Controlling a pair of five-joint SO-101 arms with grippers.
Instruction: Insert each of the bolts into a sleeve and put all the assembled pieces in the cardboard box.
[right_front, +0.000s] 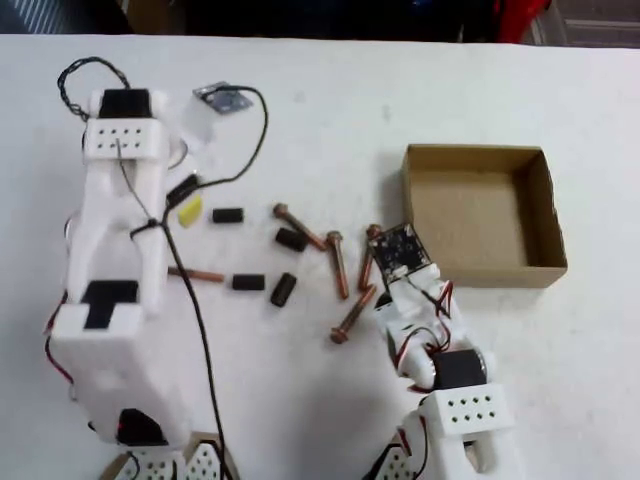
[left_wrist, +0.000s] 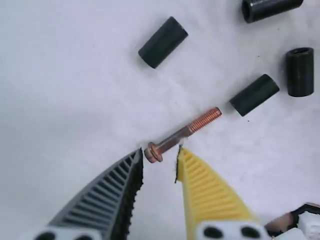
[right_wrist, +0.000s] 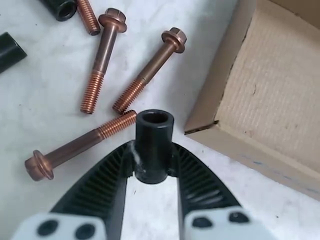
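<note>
Right wrist view: the right pincer (right_wrist: 153, 150) was shut tight on a black sleeve (right_wrist: 154, 131). The sleeve's open hole faced away from the arm. Loose bolts (right_wrist: 147, 71) lay on the table just past it, and the box (right_wrist: 270, 85) sat beside them. In the high view, the box had nothing in it.

In the left wrist view, the left pincer (left_wrist: 159, 161) was open a little. It had one tip on each side of the head of a bolt (left_wrist: 185, 132) that lay flat on the table (left_wrist: 75, 100). It was not squeezing the bolt yet. Spare sleeves (left_wrist: 162, 42) lay near.

This looked like the very first pair being made. Next, the left pincer would need to close on the bolt near its head and lift it. Then the bolt's thin end must line up straight with the hole in the sleeve, or it will bump the rim and slip.
</note>
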